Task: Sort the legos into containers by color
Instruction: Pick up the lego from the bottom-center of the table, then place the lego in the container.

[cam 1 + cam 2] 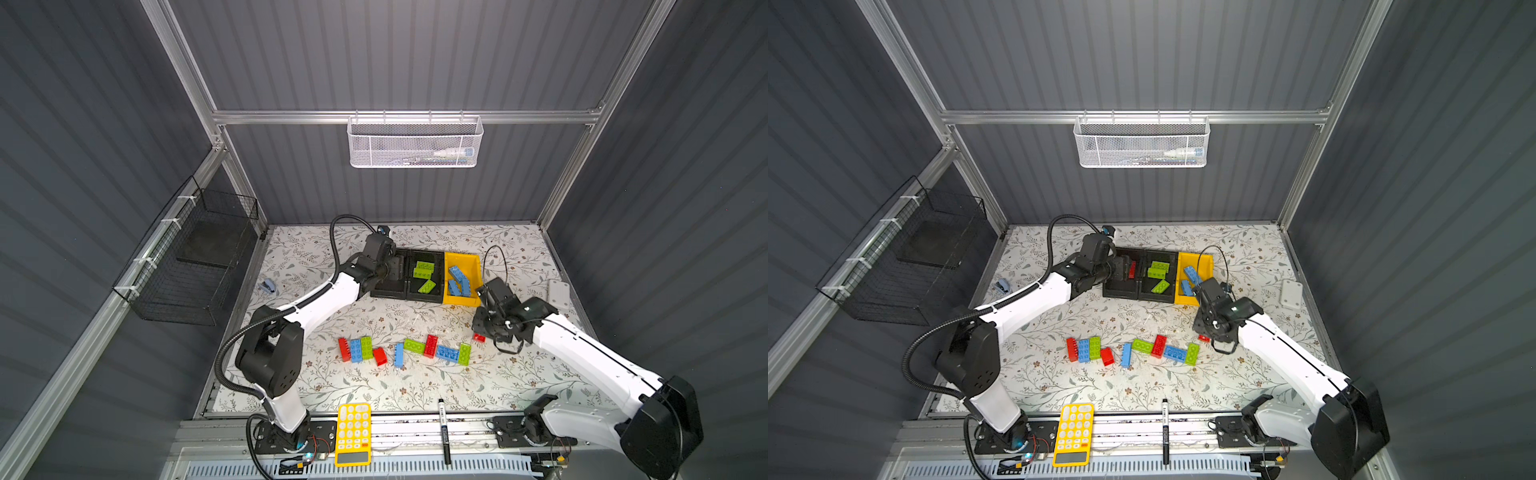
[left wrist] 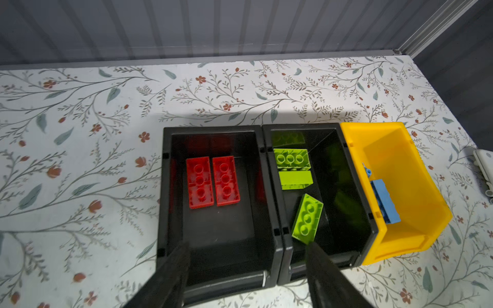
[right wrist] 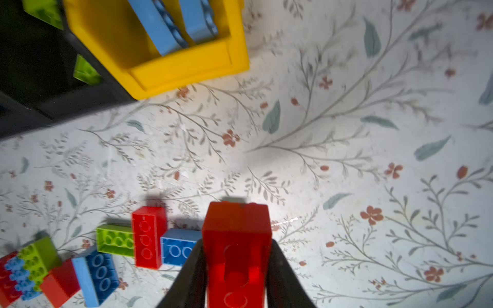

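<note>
**Legos by colour: red brick pinched, transfer pending**

Step in hand: pick. My right claw [image 3: 236, 249] is pressed onto a red brick [image 3: 236, 232], one finger on each long side. The brick sits at the end of the loose row [image 1: 405, 351] nearest my right arm, low over the bench [image 1: 519, 374]. I cannot tell whether it has cleared the surface.

My left claw [image 2: 247, 246] is spread and holds nothing. It hovers at the near edge of the end black bin [image 2: 210, 129].

The bins stand side by side, touching.
- The end black bin holds two red bricks [image 2: 199, 182], flat, hollow undersides up.
- The middle black bin [image 2: 301, 126] holds green bricks [image 2: 306, 218].
- The yellow bin [image 2: 416, 226] holds blue bricks [image 2: 385, 202].

Next move, as I judge it: lift straight up, carry the brick over the yellow and middle bins, and release it in the end black bin. That bin is farthest from my right arm and my left claw fills the space above it. Left should back off first, or take the brick from me.

Materials:
- The bricks are hard, glossy plastic, box-shaped, with round studs. The smooth sides may slip if I tilt.
- The bins are rigid plastic with sloped fronts. The black walls are shiny enough to mirror their contents.
- The bench cover is a matte floral print.
</note>
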Controlling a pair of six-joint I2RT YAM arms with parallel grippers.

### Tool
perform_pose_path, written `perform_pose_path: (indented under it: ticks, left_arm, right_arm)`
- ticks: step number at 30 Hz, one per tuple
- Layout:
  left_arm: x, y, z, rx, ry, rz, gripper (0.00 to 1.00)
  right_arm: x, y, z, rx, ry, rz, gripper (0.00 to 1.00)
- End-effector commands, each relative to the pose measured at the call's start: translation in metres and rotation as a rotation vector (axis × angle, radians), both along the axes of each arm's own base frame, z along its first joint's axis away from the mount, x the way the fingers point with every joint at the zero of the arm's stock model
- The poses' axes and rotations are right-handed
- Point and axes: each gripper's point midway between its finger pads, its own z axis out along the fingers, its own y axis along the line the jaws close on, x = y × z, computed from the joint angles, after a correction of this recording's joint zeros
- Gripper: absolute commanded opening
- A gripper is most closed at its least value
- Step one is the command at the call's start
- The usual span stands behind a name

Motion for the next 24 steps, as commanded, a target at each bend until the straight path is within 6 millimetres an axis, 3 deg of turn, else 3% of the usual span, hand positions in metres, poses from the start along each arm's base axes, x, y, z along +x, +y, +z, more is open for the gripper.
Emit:
perform_pose_path:
  ticks: [1,6,12,17,24]
  left_arm:
    - [-0.013,0.032,0.001,0.016,0.0,0.083,0.7]
    - [-0.049,0.082,-0.008,0.004,0.039,0.218,0.7]
    - [-0.095,0.125,-0.032,-0.007,0.108,0.366,0.71]
    - [-0.126,0.148,-0.05,-0.04,0.159,0.448,0.73]
    - [-0.151,0.163,-0.076,-0.043,0.222,0.5,0.73]
  right_arm:
    - [0.021,0.011,0.012,-0.023,-0.028,0.066,0.29]
    - [0.062,0.056,0.033,0.08,-0.097,0.145,0.29]
    - [0.101,0.104,0.046,0.143,-0.14,0.269,0.29]
    - [0.131,0.149,0.048,0.195,-0.166,0.354,0.3]
    - [0.165,0.208,0.04,0.274,-0.184,0.445,0.3]
